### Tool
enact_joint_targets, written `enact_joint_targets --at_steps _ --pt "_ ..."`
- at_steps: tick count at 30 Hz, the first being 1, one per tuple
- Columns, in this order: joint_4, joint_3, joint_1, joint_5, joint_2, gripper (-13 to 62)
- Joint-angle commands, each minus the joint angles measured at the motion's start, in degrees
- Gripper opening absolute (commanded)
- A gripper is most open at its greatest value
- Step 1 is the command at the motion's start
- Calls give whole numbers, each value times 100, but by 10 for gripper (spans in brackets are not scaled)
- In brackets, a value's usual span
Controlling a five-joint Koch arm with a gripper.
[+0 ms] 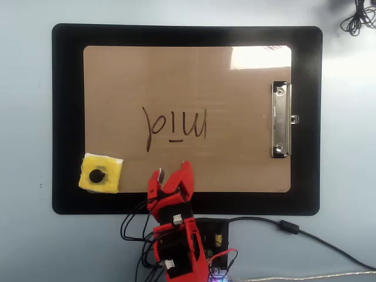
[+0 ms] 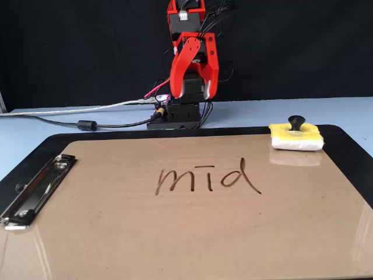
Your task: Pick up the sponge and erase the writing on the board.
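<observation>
The yellow sponge [image 1: 101,174] [image 2: 296,136] with its black knob lies at the board's corner, lower left in the overhead view and far right in the fixed view. The writing [image 1: 175,126] [image 2: 207,177] runs across the middle of the tan board [image 1: 235,88] [image 2: 175,233]. My red gripper [image 1: 171,170] [image 2: 192,93] hangs open and empty above the board's edge nearest the arm base. It is raised off the surface, to the right of the sponge in the overhead view, and apart from it.
A silver clip [image 1: 281,120] [image 2: 35,189] is on the board's short edge opposite the sponge. The board rests on a black mat [image 1: 67,117] [image 2: 349,146]. Cables [image 1: 305,232] [image 2: 87,124] trail from the arm base, and a coiled wire [image 1: 358,14] lies in the far corner.
</observation>
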Motion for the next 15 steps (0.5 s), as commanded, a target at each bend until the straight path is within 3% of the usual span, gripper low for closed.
enact_joint_targets --at_steps 1,4,6,10,15 --pt "-721 18 -1222 -958 26 337" --pt "-2654 448 -3076 -2698 -141 336" --pt "-4254 1063 -3902 -2918 -527 337" --pt "-6838 2101 -4245 -2514 -1195 337" --pt "-8279 2320 -4245 -1749 -2382 338"
